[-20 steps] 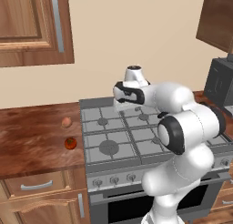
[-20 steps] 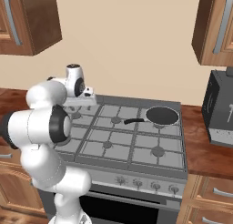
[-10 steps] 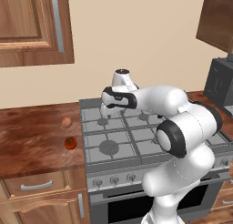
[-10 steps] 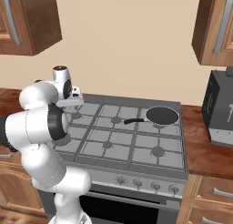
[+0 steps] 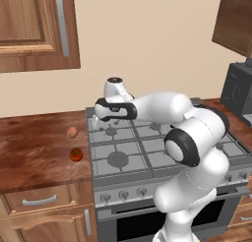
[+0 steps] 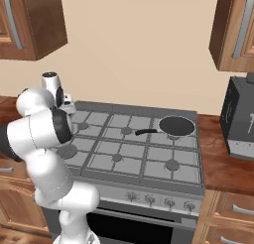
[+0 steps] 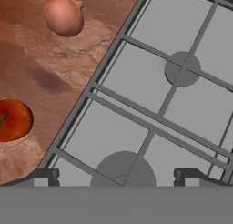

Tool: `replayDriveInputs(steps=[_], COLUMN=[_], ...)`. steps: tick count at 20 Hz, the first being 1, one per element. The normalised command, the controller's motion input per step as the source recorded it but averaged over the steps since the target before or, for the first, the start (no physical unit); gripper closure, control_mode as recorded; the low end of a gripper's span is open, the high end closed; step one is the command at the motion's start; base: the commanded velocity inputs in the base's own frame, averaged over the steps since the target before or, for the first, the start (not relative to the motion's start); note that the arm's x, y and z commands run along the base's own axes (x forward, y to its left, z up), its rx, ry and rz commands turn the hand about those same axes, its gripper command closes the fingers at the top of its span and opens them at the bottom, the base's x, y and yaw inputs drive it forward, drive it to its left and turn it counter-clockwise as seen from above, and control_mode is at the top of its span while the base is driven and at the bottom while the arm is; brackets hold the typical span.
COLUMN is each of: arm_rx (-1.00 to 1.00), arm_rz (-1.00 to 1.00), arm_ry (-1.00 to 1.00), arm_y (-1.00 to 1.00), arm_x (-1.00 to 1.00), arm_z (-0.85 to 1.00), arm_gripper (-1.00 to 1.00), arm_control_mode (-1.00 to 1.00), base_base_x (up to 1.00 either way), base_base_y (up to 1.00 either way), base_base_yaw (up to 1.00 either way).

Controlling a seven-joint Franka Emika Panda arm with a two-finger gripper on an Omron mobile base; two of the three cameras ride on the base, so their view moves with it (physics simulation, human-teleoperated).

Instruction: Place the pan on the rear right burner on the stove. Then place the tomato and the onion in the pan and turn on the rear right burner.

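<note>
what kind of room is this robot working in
A simulated home kitchen, by the look of it: a six-burner steel stove with front knobs, wooden cabinets on the wall, and a wood-look counter holding a tomato and an onion.

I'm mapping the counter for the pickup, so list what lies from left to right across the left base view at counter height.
onion → tomato → gripper over the left edge of the stove → dark appliance at the far right.
</note>
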Motion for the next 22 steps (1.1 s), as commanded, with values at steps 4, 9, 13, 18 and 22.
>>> replayDriveInputs(steps=[4,9,13,18,22], arm_rx=[0.01,0.03,0.03,0.03,0.02], arm_rz=[0.05,0.03,0.01,0.00,0.00], arm_ry=[0.00,0.00,0.00,0.00,-0.01], arm_y=[0.52,0.43,0.34,0.34,0.38], arm_x=[0.00,0.00,0.09,0.28,0.32], arm_z=[0.00,-0.01,-0.13,-0.12,-0.13], arm_gripper=[-1.00,-1.00,-1.00,-1.00,-1.00], arm_control_mode=[-1.00,-1.00,-1.00,-1.00,-1.00], base_base_x=[0.00,0.00,0.00,0.00,0.00], base_base_y=[0.00,0.00,0.00,0.00,0.00], base_base_yaw=[0.00,0.00,0.00,0.00,0.00])
